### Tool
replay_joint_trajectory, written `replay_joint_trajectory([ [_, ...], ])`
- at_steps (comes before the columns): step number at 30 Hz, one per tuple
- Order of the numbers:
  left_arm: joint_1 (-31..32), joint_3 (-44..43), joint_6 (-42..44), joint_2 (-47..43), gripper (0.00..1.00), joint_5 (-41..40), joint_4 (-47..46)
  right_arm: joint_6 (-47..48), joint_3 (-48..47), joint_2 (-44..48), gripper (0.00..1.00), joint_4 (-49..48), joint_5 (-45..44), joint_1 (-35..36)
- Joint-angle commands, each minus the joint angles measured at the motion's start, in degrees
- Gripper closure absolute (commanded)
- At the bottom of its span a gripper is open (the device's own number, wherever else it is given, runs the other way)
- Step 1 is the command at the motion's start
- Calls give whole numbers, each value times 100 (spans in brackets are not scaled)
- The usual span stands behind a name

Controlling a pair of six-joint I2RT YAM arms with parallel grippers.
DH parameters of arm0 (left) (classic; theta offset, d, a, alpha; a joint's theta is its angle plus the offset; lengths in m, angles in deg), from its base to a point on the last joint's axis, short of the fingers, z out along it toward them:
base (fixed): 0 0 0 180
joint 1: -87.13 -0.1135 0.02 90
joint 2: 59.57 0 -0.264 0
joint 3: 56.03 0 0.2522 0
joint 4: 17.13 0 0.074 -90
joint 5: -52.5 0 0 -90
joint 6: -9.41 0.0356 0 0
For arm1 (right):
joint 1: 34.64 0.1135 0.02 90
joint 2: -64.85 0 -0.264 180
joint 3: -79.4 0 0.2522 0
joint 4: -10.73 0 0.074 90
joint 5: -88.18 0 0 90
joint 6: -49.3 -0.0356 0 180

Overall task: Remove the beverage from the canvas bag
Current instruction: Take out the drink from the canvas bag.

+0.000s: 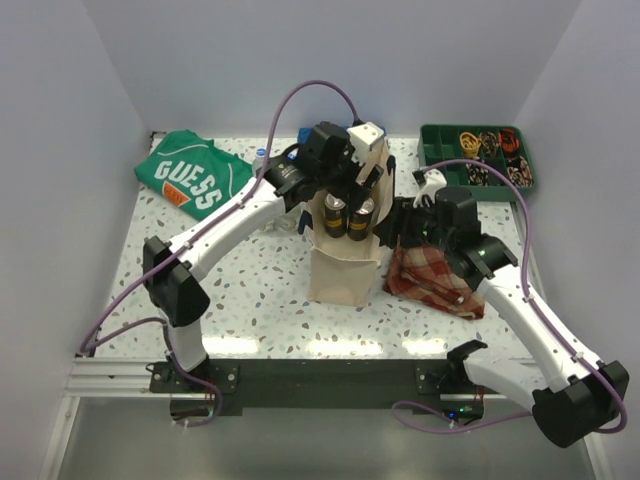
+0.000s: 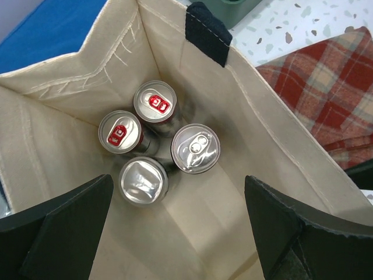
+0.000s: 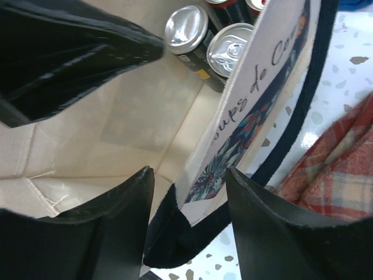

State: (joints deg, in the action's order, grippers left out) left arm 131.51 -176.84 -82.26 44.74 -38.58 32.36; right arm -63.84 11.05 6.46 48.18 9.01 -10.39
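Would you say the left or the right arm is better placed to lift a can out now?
Left: its open gripper hangs over the cans, while the right gripper straddles the canvas bag wall.

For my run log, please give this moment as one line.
stage: reaching in | left gripper: open above four cans in canvas bag | right gripper: straddling bag wall | cans: none lifted

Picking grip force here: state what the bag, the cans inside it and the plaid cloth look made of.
Canvas bag: stiff woven cream cotton, matte, with visible stitched seams. Cans: metal, probably aluminium; shiny mirror-like tops with pull tabs. Plaid cloth: soft, fuzzy woven fabric, perhaps flannel or wool; the nap blurs the red-and-tan checks.
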Motion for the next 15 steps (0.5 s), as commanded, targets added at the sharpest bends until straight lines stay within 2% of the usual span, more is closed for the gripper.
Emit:
replay_joint_trajectory([
  [1,18,-413,106,238,0,-111,84,169,-69,196,39,75,-344,-8],
  [4,18,-545,97,440,0,-77,84,213,-140,319,33,110,-625,-8],
  [15,18,-852,141,1117,0,81,-4,476,-772,724,27,286,-1074,-8],
])
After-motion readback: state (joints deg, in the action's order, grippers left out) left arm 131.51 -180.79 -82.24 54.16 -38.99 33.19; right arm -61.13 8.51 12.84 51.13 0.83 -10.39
